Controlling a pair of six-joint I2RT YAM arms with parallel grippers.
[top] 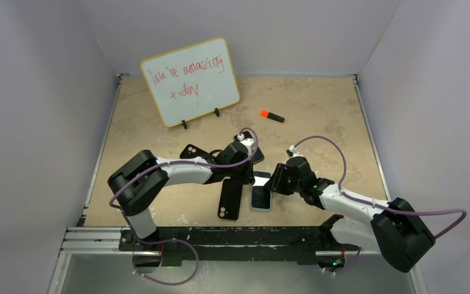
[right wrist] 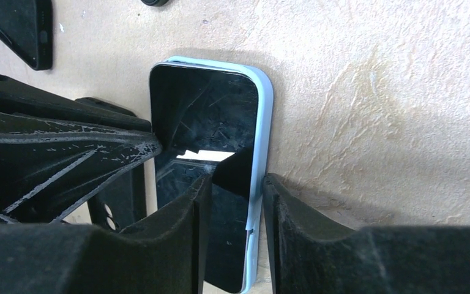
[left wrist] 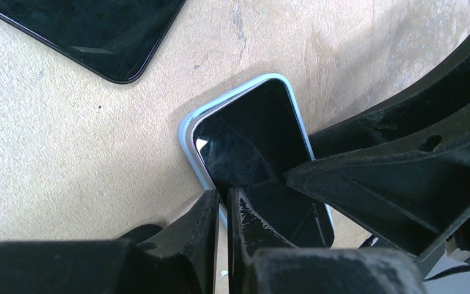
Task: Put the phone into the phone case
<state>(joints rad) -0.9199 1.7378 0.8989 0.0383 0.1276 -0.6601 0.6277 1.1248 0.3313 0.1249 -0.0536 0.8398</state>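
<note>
The phone [right wrist: 205,116] lies screen up in the pale blue phone case [right wrist: 263,122] on the tabletop [right wrist: 373,122], right under both claws, which crowd each other over the glass. The left claw [left wrist: 223,196] is nearly closed, pinching the case's rim on one long side. The right claw [right wrist: 237,190], partly open, straddles the opposite rim with one finger on the screen. A black phone [top: 229,197] lies just beside the left claw. The whiteboard [top: 191,81] and orange marker [top: 272,115] are well beyond.

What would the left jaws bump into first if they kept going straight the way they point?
The phone in its light blue case, lying right under them. The left jaws, nearly shut, seem to pinch the case's edge, though depth is hard to judge.
</note>
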